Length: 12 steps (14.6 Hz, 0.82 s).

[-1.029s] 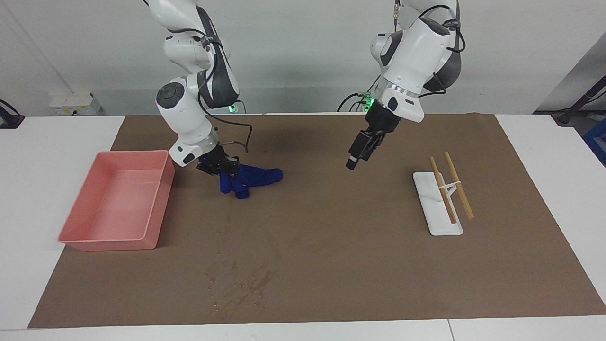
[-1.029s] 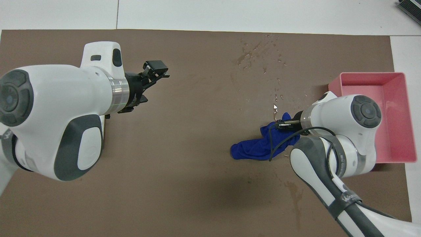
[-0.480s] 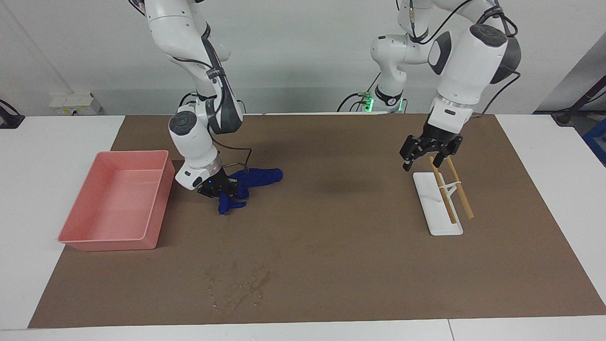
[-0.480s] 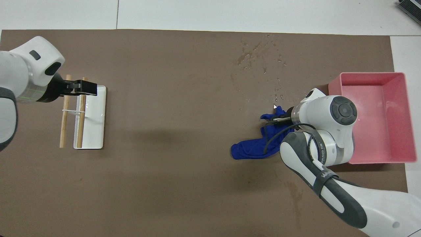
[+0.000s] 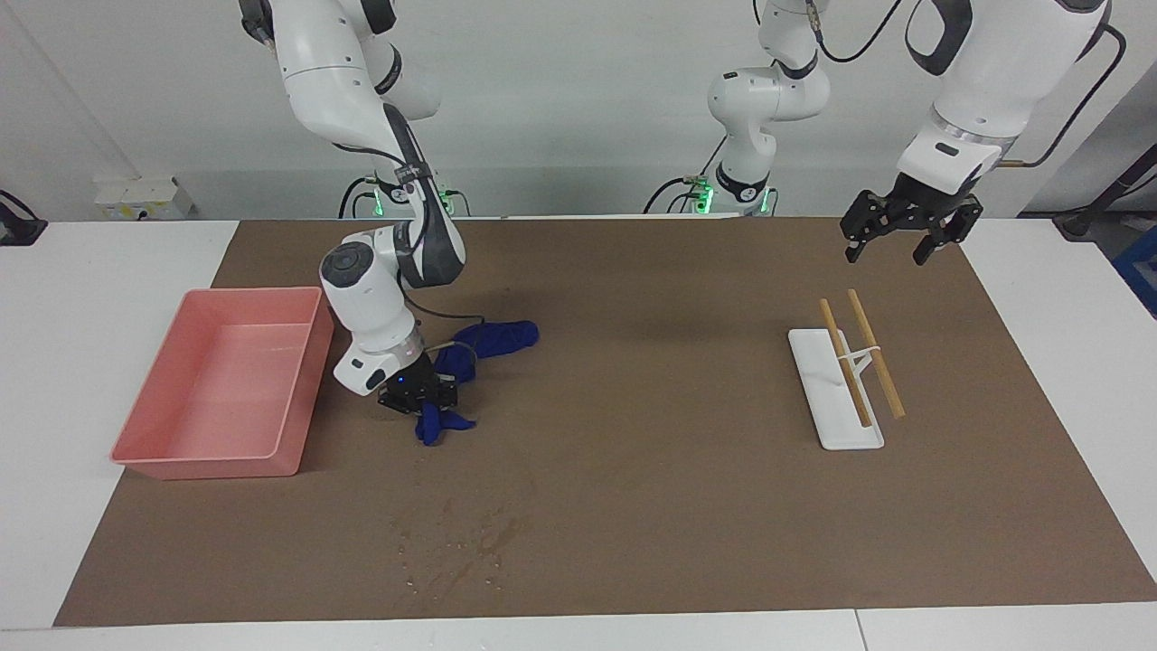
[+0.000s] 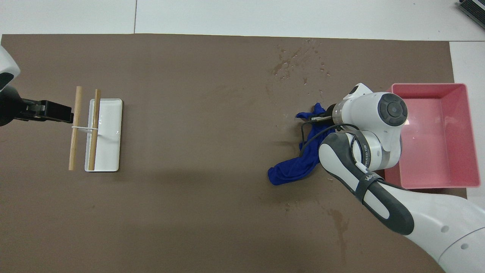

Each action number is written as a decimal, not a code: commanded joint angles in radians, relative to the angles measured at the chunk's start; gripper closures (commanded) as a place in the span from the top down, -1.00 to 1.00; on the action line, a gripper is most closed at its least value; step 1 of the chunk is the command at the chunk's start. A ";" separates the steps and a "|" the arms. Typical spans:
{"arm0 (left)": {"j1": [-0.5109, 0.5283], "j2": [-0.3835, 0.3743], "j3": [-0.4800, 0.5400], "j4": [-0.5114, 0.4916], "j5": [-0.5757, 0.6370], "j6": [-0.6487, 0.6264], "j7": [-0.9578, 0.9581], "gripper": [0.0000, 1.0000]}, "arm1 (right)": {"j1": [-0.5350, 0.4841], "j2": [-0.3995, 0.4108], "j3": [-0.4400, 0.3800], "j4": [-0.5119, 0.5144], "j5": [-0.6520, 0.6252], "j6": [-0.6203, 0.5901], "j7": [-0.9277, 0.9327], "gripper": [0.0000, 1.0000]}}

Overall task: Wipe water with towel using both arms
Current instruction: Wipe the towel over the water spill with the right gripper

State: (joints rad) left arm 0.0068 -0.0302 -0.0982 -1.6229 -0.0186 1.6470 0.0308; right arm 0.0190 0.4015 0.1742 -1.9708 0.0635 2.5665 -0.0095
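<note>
Brown mat (image 5: 687,470), towel (image 5: 488,344) between right fingers (image 5: 425,398).

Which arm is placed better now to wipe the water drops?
The right: its gripper is shut on the deep blue soft towel, close to the shiny water patch. The left gripper hangs open near the mat's edge.

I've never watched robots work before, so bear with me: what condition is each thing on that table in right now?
towel: crumpled, one end pinched, the rest trailing on the mat.
water: unwiped droplets and streaks.
right gripper: shut on the towel, low at the mat.
left gripper: open, empty, raised.
pink bin: upright.
white tray: flat, two sticks across it.
</note>
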 commanded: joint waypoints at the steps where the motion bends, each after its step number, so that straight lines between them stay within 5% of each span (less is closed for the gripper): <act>1: 0.006 -0.028 -0.012 -0.035 0.005 -0.018 0.017 1.00 | -0.019 0.155 0.010 0.159 -0.082 0.038 -0.026 -1.00; 12: -0.004 -0.034 -0.023 -0.025 -0.018 -0.059 0.052 1.00 | -0.090 0.319 0.008 0.409 -0.183 0.031 -0.099 -1.00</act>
State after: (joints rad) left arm 0.0039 -0.0432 -0.1298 -1.6325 -0.0260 1.5909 0.0691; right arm -0.0537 0.6298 0.1775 -1.6421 -0.0736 2.5729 -0.0920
